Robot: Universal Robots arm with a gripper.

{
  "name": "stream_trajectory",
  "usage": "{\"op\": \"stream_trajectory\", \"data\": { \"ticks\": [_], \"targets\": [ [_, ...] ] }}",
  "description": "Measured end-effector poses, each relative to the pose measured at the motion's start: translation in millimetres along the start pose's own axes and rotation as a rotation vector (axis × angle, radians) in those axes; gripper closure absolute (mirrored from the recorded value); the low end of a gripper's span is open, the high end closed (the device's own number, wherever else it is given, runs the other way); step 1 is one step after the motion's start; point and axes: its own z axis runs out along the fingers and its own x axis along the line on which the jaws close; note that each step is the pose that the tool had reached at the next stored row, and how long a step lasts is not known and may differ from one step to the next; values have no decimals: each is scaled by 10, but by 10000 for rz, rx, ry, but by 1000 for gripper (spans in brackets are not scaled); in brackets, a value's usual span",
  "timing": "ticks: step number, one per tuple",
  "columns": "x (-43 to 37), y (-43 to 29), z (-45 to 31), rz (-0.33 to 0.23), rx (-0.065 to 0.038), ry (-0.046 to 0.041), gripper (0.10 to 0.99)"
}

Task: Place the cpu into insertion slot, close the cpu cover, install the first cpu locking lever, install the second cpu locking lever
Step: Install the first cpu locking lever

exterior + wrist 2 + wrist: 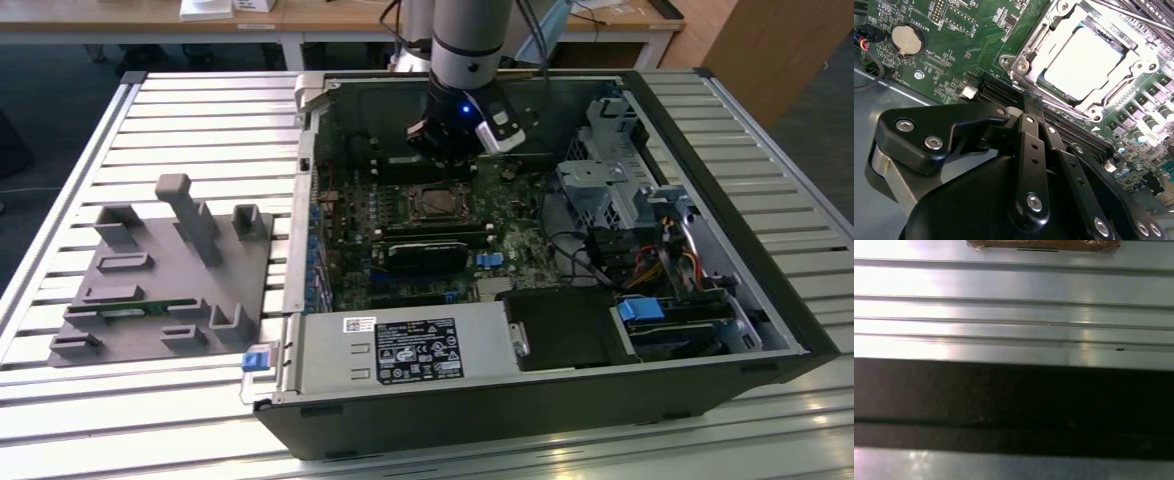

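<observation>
The gripper [454, 150] hangs inside the open computer case [534, 400], just beyond the far edge of the socket; it is clenched shut, and nothing shows in its grasp. The cpu [1083, 60] already lies in the insertion slot with the cpu cover [1026, 42] down around it. Only one lever looks fastened and the other still stands up, so the task is not yet done. The second wrist view gives this socket detail; the exterior view adds the slatted bench [200, 110] and, at its left, a grey fixture [167, 285].

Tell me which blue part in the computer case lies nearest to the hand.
The small blue connector on the motherboard, beside the black module, is nearest the hand. The blue drive tab and blue latch lie farther away.
</observation>
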Motion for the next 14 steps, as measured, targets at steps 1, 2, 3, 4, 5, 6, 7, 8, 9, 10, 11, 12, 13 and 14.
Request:
{"op": "stream_trajectory", "data": {
  "ticks": [1, 2, 3, 4, 5, 6, 7, 8, 9, 10, 11, 12, 13, 14],
  "targets": [
    [-3, 0, 3, -1, 17, 2, 980],
    [-5, 0, 6, 0, 33, 5, 980],
    [-8, -1, 10, 1, 49, 8, 980],
    [-10, -1, 13, 2, 64, 10, 980],
    [-11, -1, 17, 3, 81, 12, 980],
    [-13, -1, 20, 4, 104, 14, 980],
    [-14, -1, 25, 4, 134, 16, 980],
    [-16, -1, 29, 3, 158, 18, 980],
    [-17, -2, 33, 3, 181, 23, 980],
    [-18, -1, 36, 3, 199, 27, 980],
    [-19, -1, 39, 4, 215, 29, 980],
    [-20, -1, 43, 5, 233, 31, 980],
    [-21, -1, 48, 4, 251, 32, 980],
    [-23, -1, 53, 4, 267, 32, 980]
  ]
}}
